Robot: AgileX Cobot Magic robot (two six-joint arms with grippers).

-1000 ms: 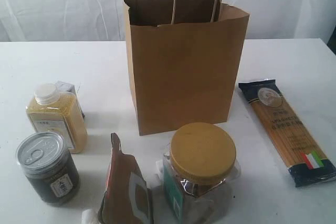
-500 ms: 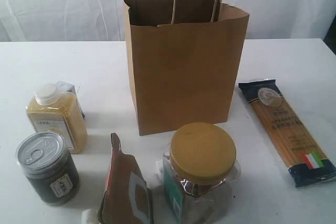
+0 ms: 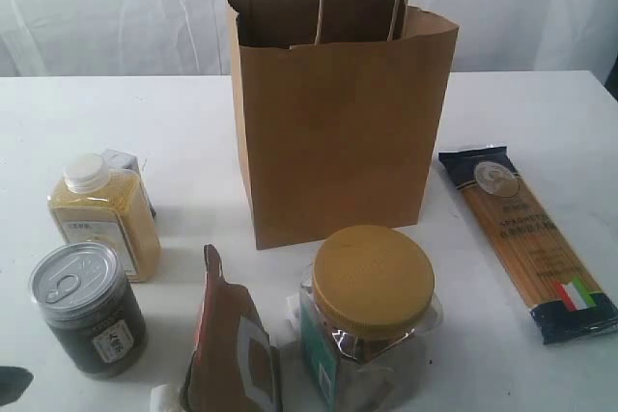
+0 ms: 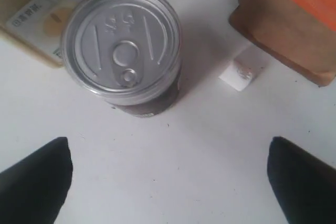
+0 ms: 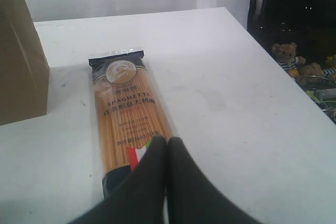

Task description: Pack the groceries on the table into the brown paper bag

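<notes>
Left wrist view: left jaws wide apart near pull-tab can (image 4: 122,45); right jaws pressed together over spaghetti packet (image 5: 126,114).

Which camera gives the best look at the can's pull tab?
Left wrist view: it looks straight down on the dark pull-tab can, tab clear. Exterior view shows it smaller, obliquely. Right wrist view lacks it.

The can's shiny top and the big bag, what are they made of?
The can top looks like bare silvery metal: it gleams and has a pull tab and pressed ridges. The bag looks like matte brown paper, with creased edges and twisted handles.
</notes>
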